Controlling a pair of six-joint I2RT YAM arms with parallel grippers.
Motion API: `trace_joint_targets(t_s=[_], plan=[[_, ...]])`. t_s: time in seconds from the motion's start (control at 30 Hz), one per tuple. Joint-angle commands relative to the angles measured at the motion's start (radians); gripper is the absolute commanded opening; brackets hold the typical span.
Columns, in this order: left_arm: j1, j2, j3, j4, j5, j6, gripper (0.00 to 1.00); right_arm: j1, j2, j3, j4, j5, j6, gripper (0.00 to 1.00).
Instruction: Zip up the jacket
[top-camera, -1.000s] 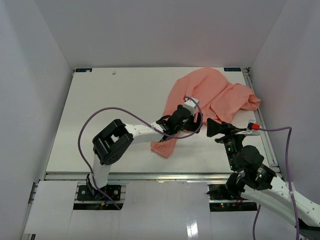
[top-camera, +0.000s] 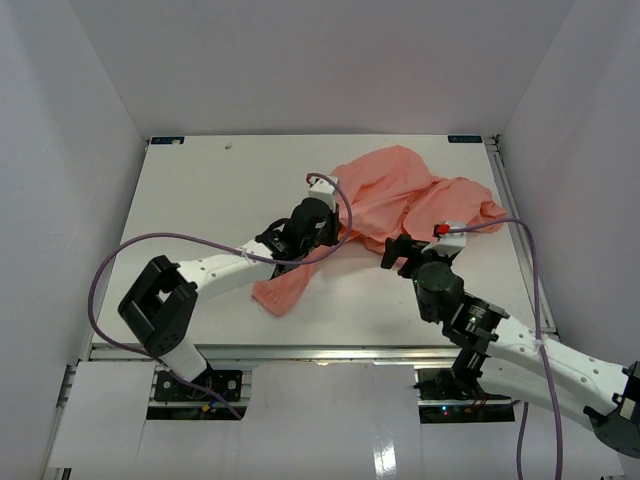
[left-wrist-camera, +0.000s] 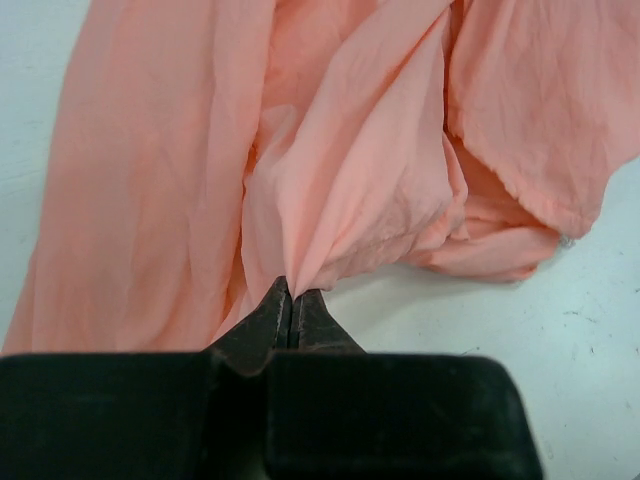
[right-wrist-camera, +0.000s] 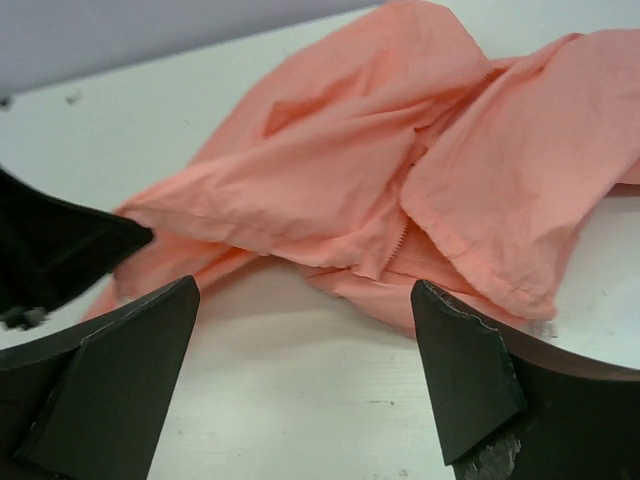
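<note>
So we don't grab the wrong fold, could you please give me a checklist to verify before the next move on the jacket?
1. Left gripper pinching the jacket fabric: ok.
2. Right gripper open and empty: ok.
3. Zipper teeth visible to the right wrist camera: ok.
4. Zipper slider located: cannot tell.
5. Jacket spread flat on the table: not ok, bunched.

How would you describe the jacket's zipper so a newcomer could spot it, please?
On the white table, the salmon-pink jacket lies crumpled toward the far right. Its zipper is a short toothed line down a central fold, unlike the smooth hems around it.
</note>
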Motion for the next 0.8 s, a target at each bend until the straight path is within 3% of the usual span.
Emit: trace_joint_targets(t_s=[0.0, 0.1, 0.23, 0.3, 0.37, 0.43, 0.57, 0.77], plan=[[0.060, -0.064, -0.087, -0.151, -0.088, -0.074, 0.00, -0.111, 0.196, 0.159, -0.073, 0.038, 0.054, 0.94], [0.094, -0.084, -0.116, -0.210, -0.110, -0.132, 0.08, -0.255, 0.293, 0.195, -0.169, -0.083, 0.144, 0.96], [0.126, -0.092, -0.138, -0.281, -0.152, -0.158, 0.15, -0.409, 0.393, 0.178, -0.131, -0.209, 0.168, 0.98], [0.137, -0.094, -0.140, -0.310, -0.179, -0.169, 0.30, -0.436, 0.485, 0.191, -0.084, -0.265, 0.149, 0.93], [0.137, -0.107, -0.153, -0.313, -0.181, -0.182, 0.51, -0.437, 0.563, 0.237, -0.087, -0.269, 0.139, 0.91], [0.137, -0.132, -0.183, -0.289, -0.172, -0.189, 0.59, -0.442, 0.625, 0.282, -0.085, -0.275, 0.138, 0.89], [0.137, -0.179, -0.258, -0.212, -0.198, -0.153, 0.68, -0.453, 0.741, 0.351, -0.070, -0.320, 0.129, 0.88], [0.139, -0.241, -0.294, -0.179, -0.194, -0.140, 0.69, -0.452, 0.793, 0.389, -0.079, -0.318, 0.154, 0.85]])
